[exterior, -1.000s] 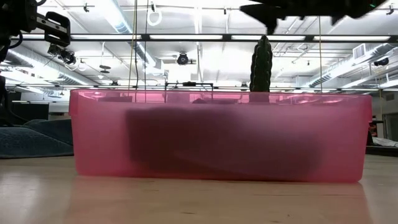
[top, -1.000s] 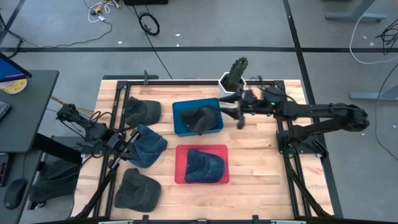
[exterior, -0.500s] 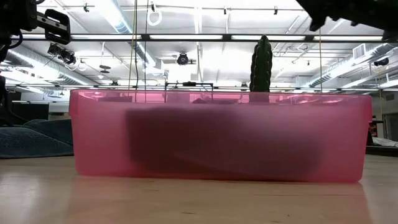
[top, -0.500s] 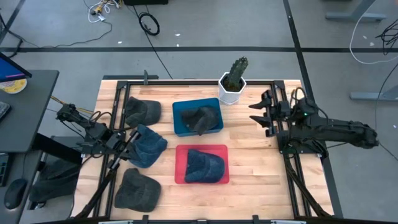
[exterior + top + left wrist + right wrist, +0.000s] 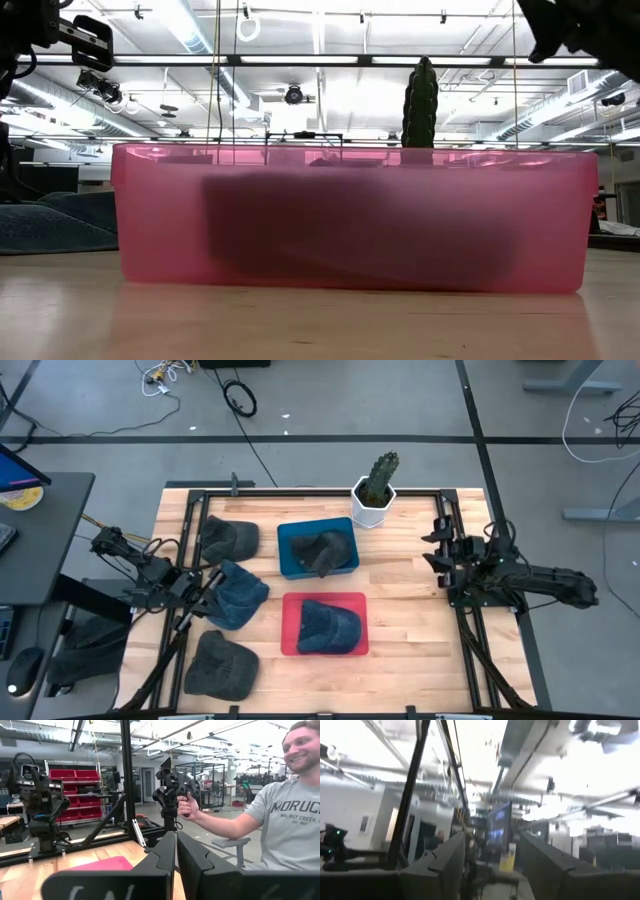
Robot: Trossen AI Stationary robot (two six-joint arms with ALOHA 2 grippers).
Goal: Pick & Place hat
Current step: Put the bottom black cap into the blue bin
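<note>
Hats are sitting in the blue bin [image 5: 317, 548] and red bin [image 5: 324, 624]; right pincer [image 5: 441, 546], spread and empty, is hovering at the counter's right edge, so another hat looks next.

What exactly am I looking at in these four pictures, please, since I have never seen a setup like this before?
This is a robot with two dark arms at a wooden table. One picture looks straight down from above, one looks level across the tabletop, and two come from cameras on the arms' wrists.

From above, the left gripper is at the table's left side, over a blue hat, its fingers closed together with nothing between them. The right gripper is pulled back to the right edge, open and empty.

On the table are a blue bin holding a dark hat, a red bin holding another blue hat, two loose dark hats and a potted cactus. The level view mostly shows the red bin's side. The left wrist view also shows a person beyond the table.
</note>
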